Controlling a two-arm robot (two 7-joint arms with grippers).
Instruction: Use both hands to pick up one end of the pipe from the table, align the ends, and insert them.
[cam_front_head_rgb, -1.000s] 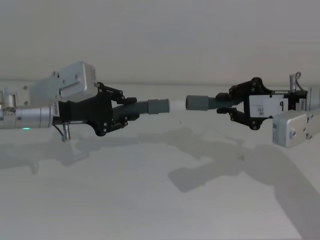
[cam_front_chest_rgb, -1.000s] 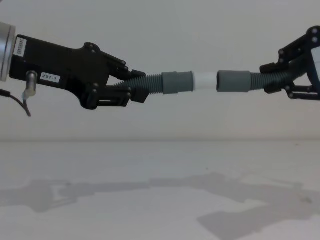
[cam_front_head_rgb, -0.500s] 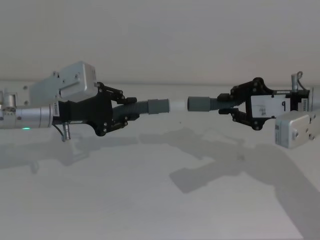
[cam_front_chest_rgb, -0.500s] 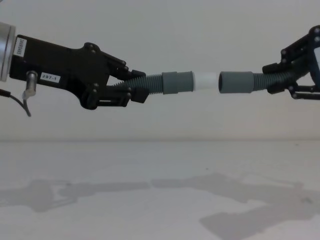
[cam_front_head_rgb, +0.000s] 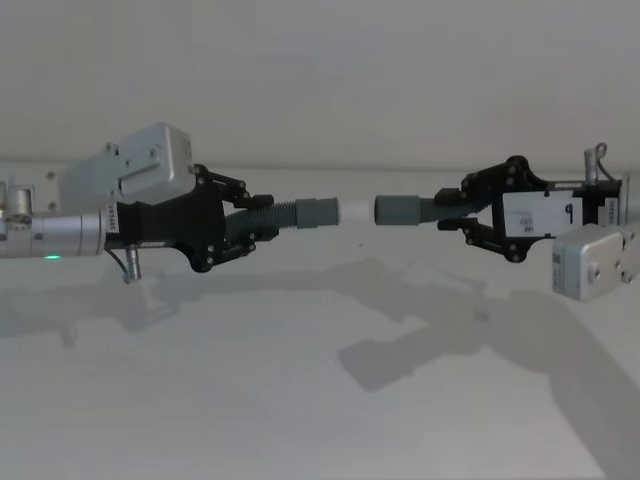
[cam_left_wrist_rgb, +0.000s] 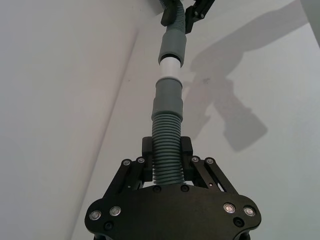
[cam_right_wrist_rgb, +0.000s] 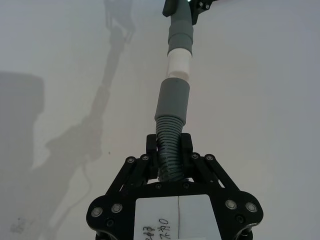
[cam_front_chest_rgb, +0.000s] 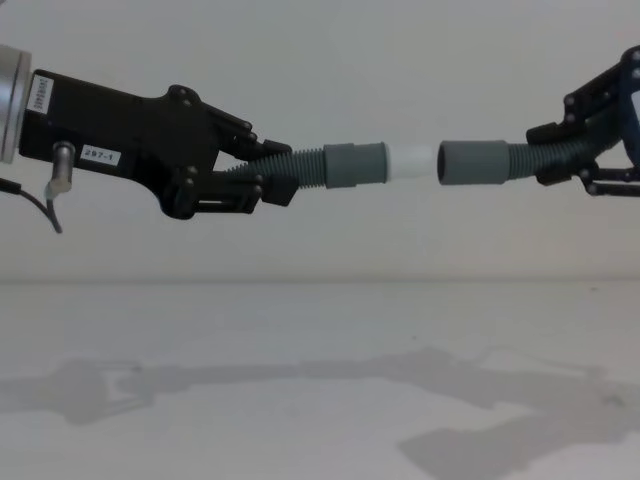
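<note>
Left gripper (cam_front_chest_rgb: 262, 178) is clamped on the corrugated hose (cam_front_chest_rgb: 300, 170), white stub tip (cam_front_chest_rgb: 411, 162) pointing outward. Right gripper (cam_front_chest_rgb: 560, 160) pinches the plain-cuffed hose (cam_front_chest_rgb: 525, 160); cuff (cam_front_chest_rgb: 472, 164) is just beyond the stub, coaxial above the table (cam_front_chest_rgb: 300, 400) for insertion.

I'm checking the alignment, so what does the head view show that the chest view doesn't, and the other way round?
Head view alone: the right end effector whole, with its white label and silver wrist block. Chest view alone: from the side, the stub almost meets the cuff at level height. Both: the left end effector gripping its corrugated hose above the table.
</note>
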